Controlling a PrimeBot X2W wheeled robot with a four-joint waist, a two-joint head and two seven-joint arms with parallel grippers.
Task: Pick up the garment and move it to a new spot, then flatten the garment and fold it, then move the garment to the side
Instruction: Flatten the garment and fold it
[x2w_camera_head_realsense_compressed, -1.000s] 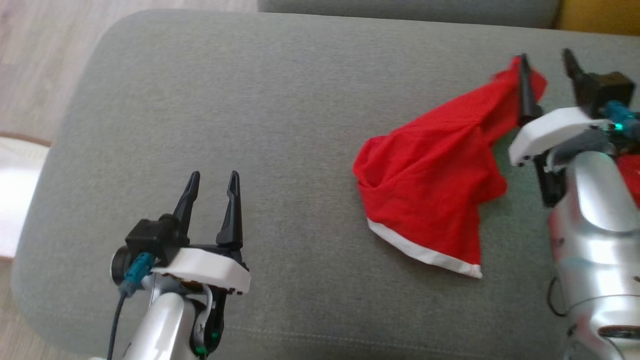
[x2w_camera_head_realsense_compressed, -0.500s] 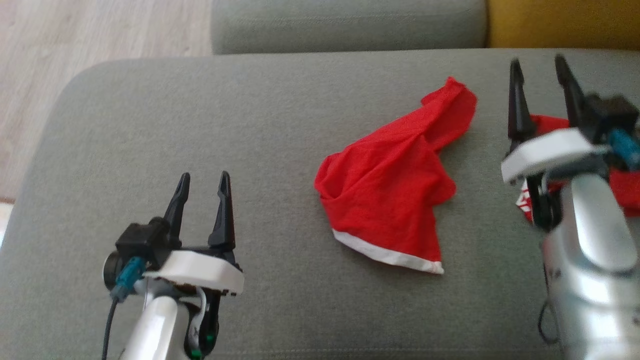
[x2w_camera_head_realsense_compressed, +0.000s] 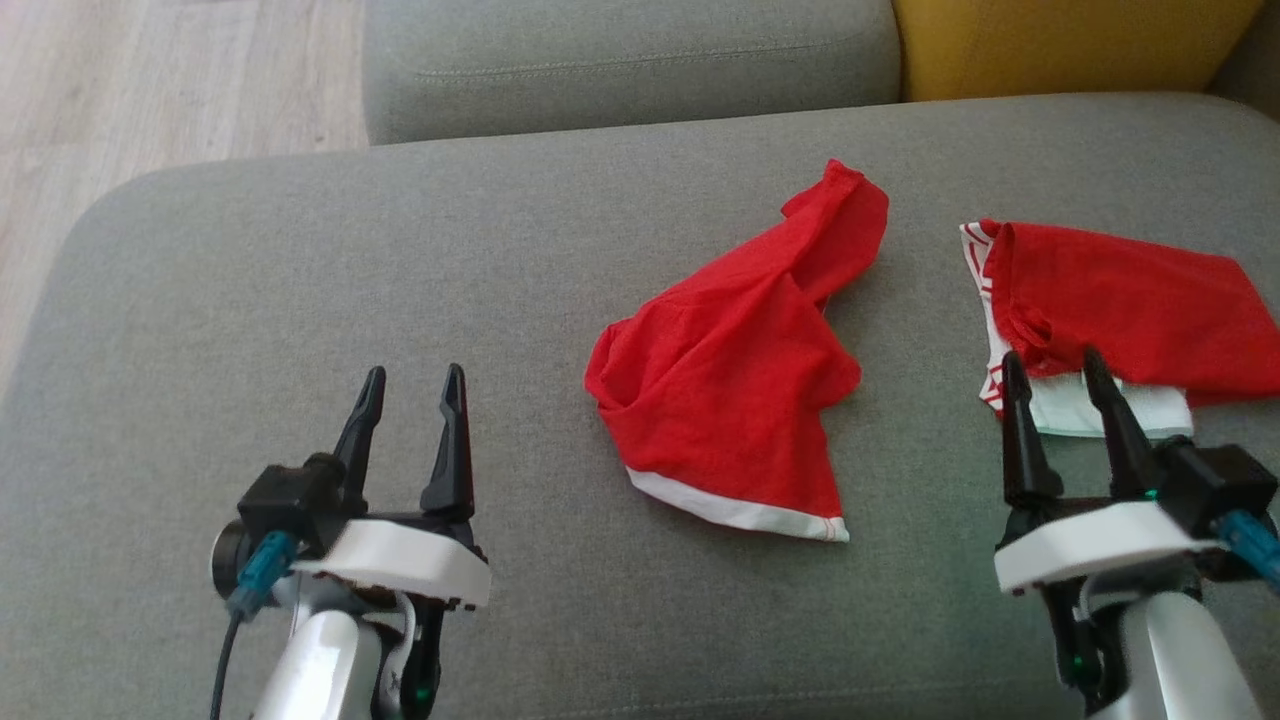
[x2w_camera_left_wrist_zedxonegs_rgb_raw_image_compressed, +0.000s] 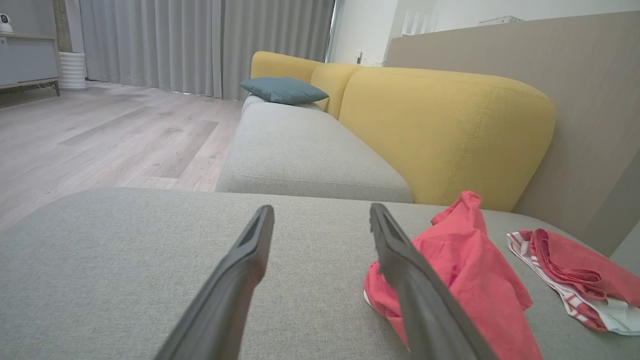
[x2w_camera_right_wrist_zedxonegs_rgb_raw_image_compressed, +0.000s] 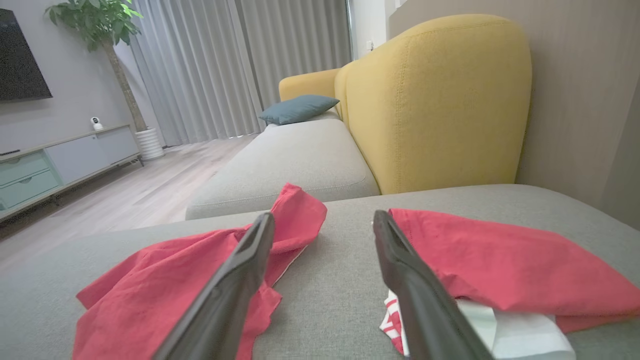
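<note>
— What has been moved?
— The right pincer has been drawn back from the far corner of the red garment; the view has also been shifted.
— And left to right?
— The left pincer is held apart over the sofa seat. The red garment is left crumpled mid-seat, likely set down for flattening. The right pincer is spread, empty, just before a second red garment.

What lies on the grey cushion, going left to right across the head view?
left claw → crumpled red garment with a white hem → red garment with striped white trim
</note>
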